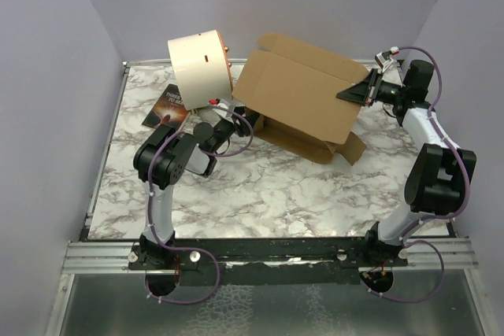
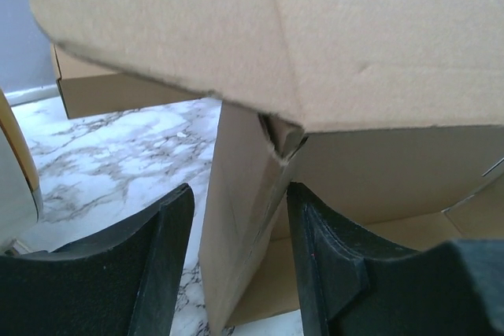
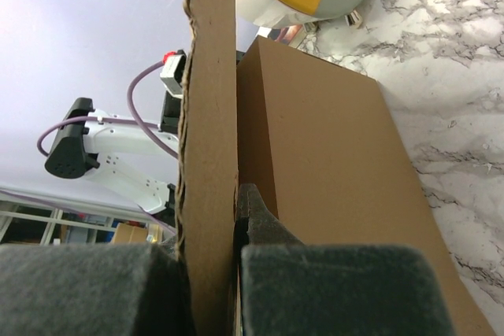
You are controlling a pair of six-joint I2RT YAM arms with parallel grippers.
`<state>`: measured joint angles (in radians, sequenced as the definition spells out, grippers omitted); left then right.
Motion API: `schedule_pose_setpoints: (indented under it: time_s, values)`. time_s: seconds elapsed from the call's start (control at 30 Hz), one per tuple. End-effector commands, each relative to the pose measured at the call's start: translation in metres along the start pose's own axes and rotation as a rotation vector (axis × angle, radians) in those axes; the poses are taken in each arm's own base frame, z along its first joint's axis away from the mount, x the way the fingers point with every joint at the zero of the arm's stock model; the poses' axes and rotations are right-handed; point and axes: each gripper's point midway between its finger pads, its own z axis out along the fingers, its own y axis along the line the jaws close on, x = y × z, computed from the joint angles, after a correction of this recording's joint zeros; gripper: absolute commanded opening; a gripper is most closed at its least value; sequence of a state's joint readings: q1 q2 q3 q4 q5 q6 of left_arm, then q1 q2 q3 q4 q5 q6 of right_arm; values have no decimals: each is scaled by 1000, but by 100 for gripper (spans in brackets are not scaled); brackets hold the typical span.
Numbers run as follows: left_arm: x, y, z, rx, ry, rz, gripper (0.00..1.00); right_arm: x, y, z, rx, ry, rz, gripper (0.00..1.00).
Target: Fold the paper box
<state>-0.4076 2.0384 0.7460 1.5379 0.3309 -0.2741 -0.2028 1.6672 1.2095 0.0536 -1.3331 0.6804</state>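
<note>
cream drum [image 1: 198, 68] beside paper box [image 1: 295, 96], dark booklet [image 1: 164, 106]

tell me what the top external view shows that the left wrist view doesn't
Only the top external view shows the right hand shut on the raised panel of the paper box, and a dark booklet. Only the left wrist view shows the left hand open, its fingers straddling an upright box wall. Both show the box's brown cardboard and the marble table.

Overhead, left gripper [image 2: 238, 234] tips hidden beneath paper box [image 1: 303, 96]; booklet [image 1: 164, 108] print too small, perhaps title.
</note>
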Motion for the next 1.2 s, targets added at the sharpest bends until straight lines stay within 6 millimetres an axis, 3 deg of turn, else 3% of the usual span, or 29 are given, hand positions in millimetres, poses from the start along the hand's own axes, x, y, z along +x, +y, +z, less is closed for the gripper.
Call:
schedule_pose_setpoints:
  time_s: [0.0, 0.23, 0.43, 0.6, 0.9, 1.17]
  values:
    - [-18, 9, 3, -30, -116, 65, 50, -7, 4, 1, -27, 8, -25, 1]
    - [-10, 16, 9, -63, -114, 55, 45, -7, 1, 1, -22, 6, -19, 1]
    - [-7, 15, 20, -62, -110, 42, 35, -8, 1, 2, -20, 3, -18, 1]
    - [-5, 10, 21, -47, -101, 37, 0, -9, 4, 1, -23, 2, -26, 1]
    - [-24, -6, 0, -49, -19, -16, 0, -27, 37, -4, -10, -27, -177, 1]
    - [-10, -22, -31, -107, 288, -153, 0, -35, 68, -12, 31, -65, -387, 1]
